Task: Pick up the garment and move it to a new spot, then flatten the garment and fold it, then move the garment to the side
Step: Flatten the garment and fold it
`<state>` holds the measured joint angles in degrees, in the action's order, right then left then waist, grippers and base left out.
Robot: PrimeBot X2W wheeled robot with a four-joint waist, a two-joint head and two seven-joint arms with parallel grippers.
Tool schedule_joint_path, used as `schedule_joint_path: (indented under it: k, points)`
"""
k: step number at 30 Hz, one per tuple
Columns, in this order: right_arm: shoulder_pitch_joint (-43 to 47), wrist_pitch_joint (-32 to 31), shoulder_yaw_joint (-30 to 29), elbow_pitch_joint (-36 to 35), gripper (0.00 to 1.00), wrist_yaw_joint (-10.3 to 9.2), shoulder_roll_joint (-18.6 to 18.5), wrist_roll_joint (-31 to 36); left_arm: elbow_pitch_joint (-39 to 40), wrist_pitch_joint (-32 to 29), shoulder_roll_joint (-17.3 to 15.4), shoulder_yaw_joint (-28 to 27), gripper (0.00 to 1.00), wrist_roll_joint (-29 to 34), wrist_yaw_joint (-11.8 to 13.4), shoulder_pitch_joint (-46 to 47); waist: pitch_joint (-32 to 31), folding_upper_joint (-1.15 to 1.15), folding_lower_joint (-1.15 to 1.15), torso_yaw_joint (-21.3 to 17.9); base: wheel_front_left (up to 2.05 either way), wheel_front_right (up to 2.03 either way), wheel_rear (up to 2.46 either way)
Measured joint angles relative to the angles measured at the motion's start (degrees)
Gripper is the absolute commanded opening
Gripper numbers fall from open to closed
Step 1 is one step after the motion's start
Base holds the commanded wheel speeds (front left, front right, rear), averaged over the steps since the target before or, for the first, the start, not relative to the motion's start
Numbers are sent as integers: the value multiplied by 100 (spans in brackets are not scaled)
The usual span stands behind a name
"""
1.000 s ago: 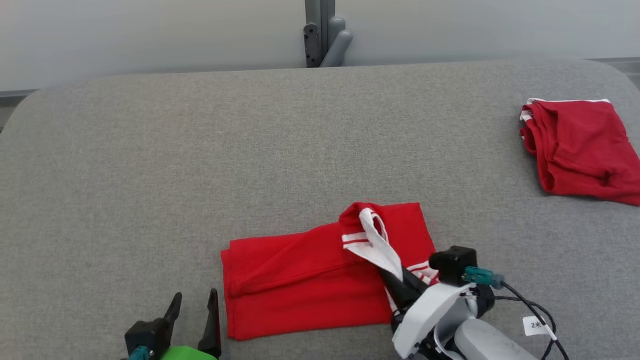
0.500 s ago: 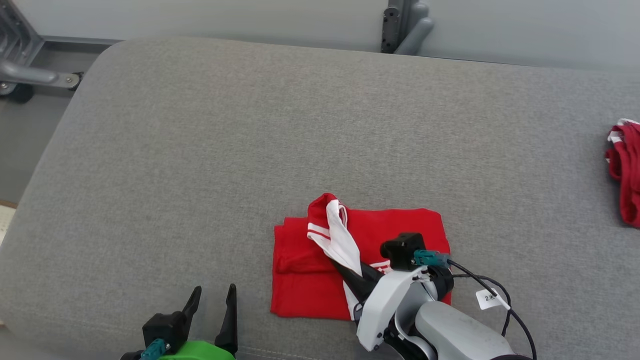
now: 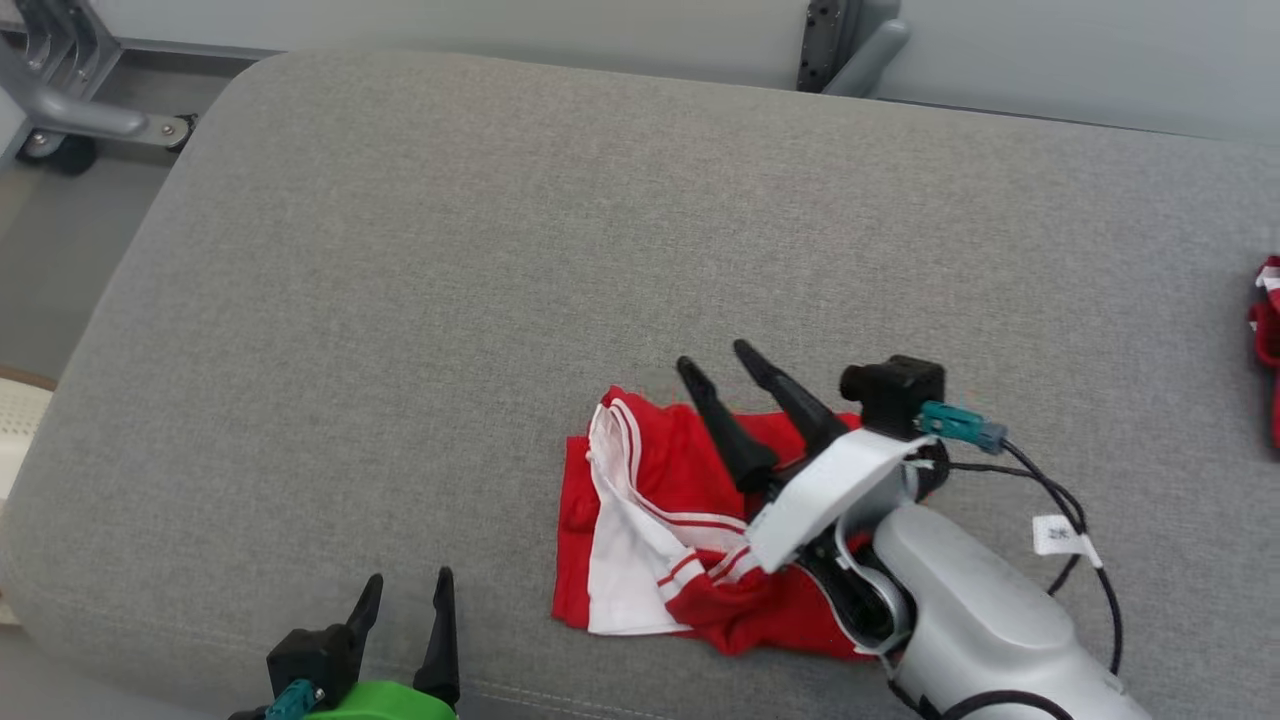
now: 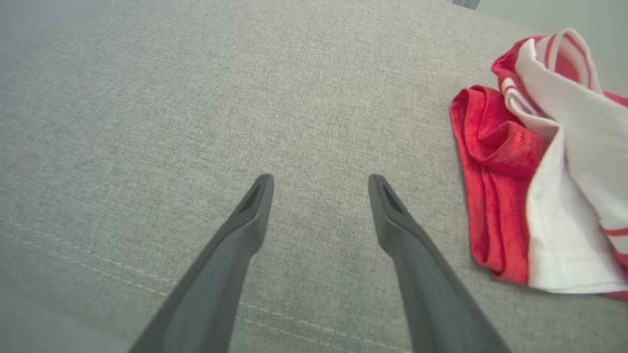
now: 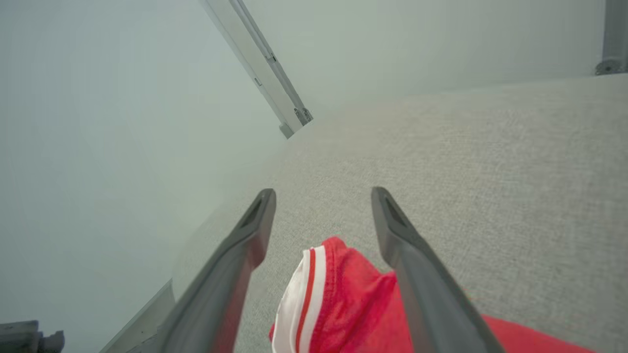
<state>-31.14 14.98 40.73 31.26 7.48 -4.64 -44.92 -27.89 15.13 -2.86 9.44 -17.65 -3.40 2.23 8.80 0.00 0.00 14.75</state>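
Fingers of the right gripper (image 3: 714, 354) stand spread wide with nothing between them, slanting up and away over the far part of the garment (image 3: 650, 470). In the right wrist view a bunched red corner with a white band and red stripe lies below the gap between the two dark fingers. They seem lifted clear of the cloth, though from the head view contact is hard to rule out. The left gripper (image 3: 409, 576) is also wide open and empty at the near edge of the cushion (image 3: 500, 250), its fingers over bare grey fabric, near the garment's left side but apart from it.

The garment is red with white panels and thin red-and-white stripes. It lies in a loose, rumpled heap near the front of the cushion, just under the right wrist. A white panel is turned up over its left half, and red folds are stacked along its left edge.

A black cable (image 3: 1085, 520) with a white tag (image 3: 1055, 533) loops from the right wrist. At the far right edge of the head view a second red garment (image 3: 1268, 330) lies well apart from the first. Beyond the cushion's far left corner stands a grey metal frame (image 3: 60, 110) on the floor (image 3: 60, 250), and a grey bracket (image 3: 850, 50) sits against the pale wall (image 3: 500, 20) behind
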Motion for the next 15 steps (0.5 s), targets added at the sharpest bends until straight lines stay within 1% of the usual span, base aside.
schedule_joint_path:
  k: [2,6,10,15]
  points:
    - [208,3,-432,-250,100,0,-138,163,8,0,1,-34,100,15,13,-8,-41,0,0,-98,0,0,0]
    - [811,2,-937,-459,100,0,-394,458,12,0,2,-99,100,58,10,-37,-135,0,0,-300,0,0,0]
    - [1253,2,-1187,-570,100,0,-477,580,23,0,1,-138,100,75,2,-59,-234,1,0,-467,0,0,0]
    - [1670,2,-1543,-523,100,0,-508,773,31,0,2,-211,100,144,-21,-109,-342,0,0,-597,0,0,0]
